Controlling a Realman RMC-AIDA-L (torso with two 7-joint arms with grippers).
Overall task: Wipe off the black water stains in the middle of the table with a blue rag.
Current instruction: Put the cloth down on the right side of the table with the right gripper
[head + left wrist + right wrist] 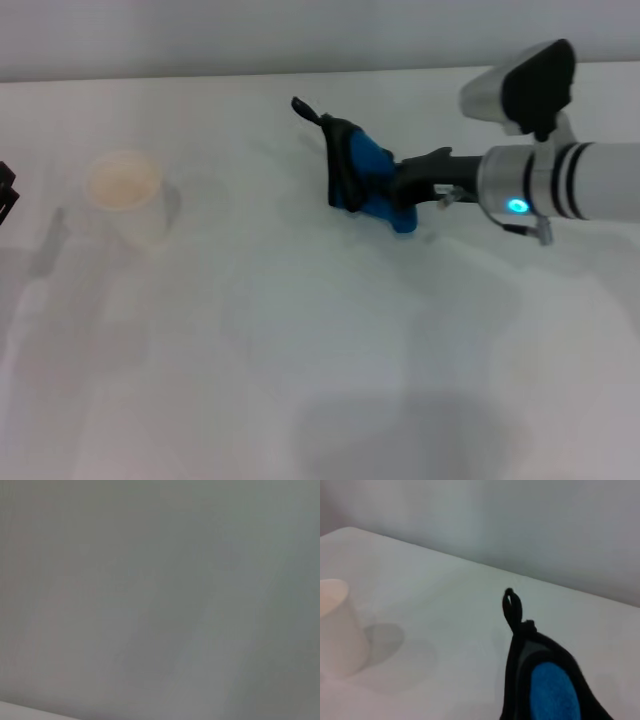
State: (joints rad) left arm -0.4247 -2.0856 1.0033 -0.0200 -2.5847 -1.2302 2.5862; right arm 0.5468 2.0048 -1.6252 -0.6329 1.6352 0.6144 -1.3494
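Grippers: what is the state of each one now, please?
Right gripper: shut on the bright blue rag with black edging.
Left gripper: only a dark sliver at the head view's left edge; state cannot be told.

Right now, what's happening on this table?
The right gripper holds the blue rag, bunched up, toward the far side of the white table. No black water stains show anywhere in these views, so the wiping looks done or the rag covers the spot. A white paper cup stands off to the left. The left gripper barely shows at the left edge.
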